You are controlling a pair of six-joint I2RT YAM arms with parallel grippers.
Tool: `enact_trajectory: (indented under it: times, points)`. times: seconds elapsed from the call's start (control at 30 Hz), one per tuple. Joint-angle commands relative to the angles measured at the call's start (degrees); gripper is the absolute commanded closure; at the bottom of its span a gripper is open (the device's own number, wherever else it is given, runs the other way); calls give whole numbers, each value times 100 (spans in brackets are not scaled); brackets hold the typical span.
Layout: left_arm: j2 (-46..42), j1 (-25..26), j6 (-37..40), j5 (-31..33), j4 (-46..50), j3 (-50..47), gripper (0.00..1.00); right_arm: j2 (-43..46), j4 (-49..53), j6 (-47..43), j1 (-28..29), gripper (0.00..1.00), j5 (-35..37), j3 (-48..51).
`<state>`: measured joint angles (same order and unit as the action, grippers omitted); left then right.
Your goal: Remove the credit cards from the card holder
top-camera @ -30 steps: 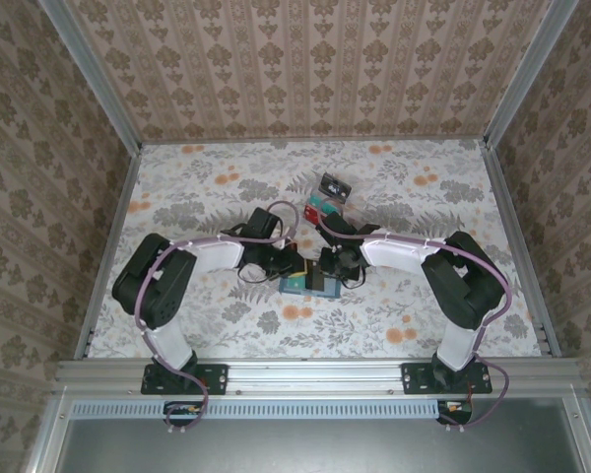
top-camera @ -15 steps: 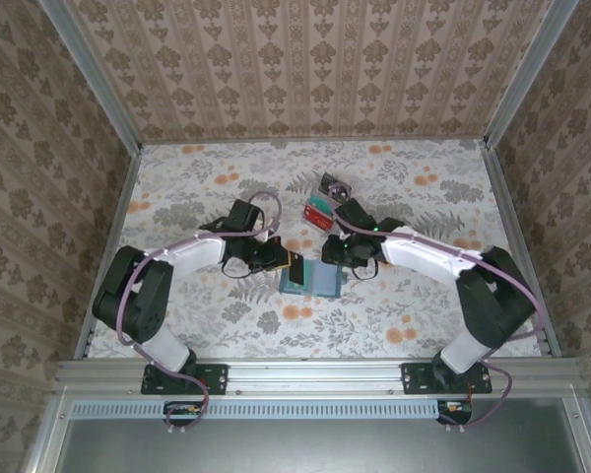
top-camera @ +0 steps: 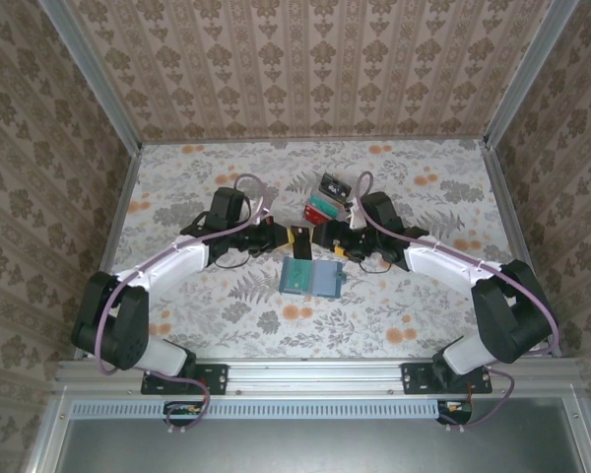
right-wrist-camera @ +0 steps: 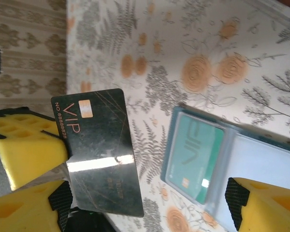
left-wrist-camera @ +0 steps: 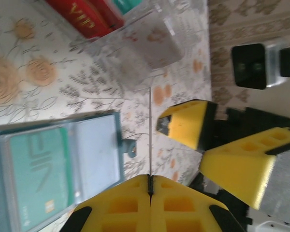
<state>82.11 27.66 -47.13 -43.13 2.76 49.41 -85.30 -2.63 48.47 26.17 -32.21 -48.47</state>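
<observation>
The table (top-camera: 177,197) spreads under both arms in its flowered cover. The holder (top-camera: 310,279) lies open and flat on it, below the two grippers and a little nearer the arm bases than they are. A green card (left-wrist-camera: 34,179) sits in the slot of one panel, and the other panel shows only pale lining. The box (top-camera: 333,185), clear plastic, stands beyond the right gripper (top-camera: 329,239). A red card (top-camera: 320,209) stands inside the box, at its near end.

The left gripper (left-wrist-camera: 150,180) is pinched tight on the dark card (right-wrist-camera: 99,154). It holds the card up on edge above the table, the face lettered VIP turned toward the right gripper. That gripper hangs just beside the card with its fingers (left-wrist-camera: 183,123) spread wide, apart from the card and holding nothing.
</observation>
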Motion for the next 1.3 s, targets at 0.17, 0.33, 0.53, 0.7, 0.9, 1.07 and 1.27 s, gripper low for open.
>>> enact_trajectory:
  times: [0.17,0.33,0.53,0.7,0.9,1.07,1.27]
  points:
    - [-204,-67,-964,-498,-1249,-272,100,-86,-2294,1460,-277,22,-1273,250]
    - [-196,-112,-1402,-640,-1937,-544,100,-298,-2549,1790,-287,28,-1423,225]
    - [-221,-113,-1509,-677,-2107,-582,100,-408,-2411,1730,-266,30,-1472,146]
    - [-226,-112,-1550,-687,-2175,-574,100,-512,-2680,1900,-236,36,-1586,206]
    - [-204,-112,-1595,-697,-2241,-607,100,-553,-3099,2026,-224,63,-1570,285]
    - [-204,-112,-1623,-660,-2286,-626,100,-637,-3293,2139,-226,81,-1543,329]
    - [-369,-113,-1322,225,-1505,-835,91,-588,-2722,1635,-285,100,-1461,226]
